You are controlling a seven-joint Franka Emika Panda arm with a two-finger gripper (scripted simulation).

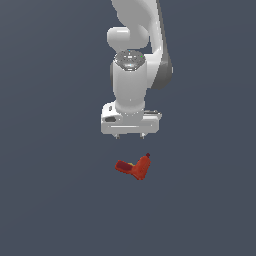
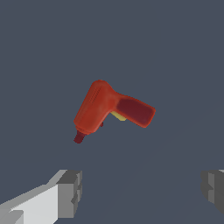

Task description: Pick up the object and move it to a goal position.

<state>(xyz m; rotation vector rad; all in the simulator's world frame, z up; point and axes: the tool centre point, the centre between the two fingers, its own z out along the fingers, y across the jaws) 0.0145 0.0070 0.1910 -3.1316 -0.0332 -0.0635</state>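
Arm: the white Panda arm (image 1: 131, 75) came down from the top of the exterior view, wrist pointing at the plain grey-blue ground.
Gripper: the gripper (image 1: 130, 135) hung above the object, its jaws spread wide; in the wrist view the grey fingertips (image 2: 70, 193) stood far apart, with nothing between them and touching nothing.
Object: the red-orange L-shaped object (image 1: 134, 167) lay just below the gripper and clear of it; its darker red arm pointed to the exterior view's left, a yellow spot sat at the bend, and its dark tip pointed up and right.
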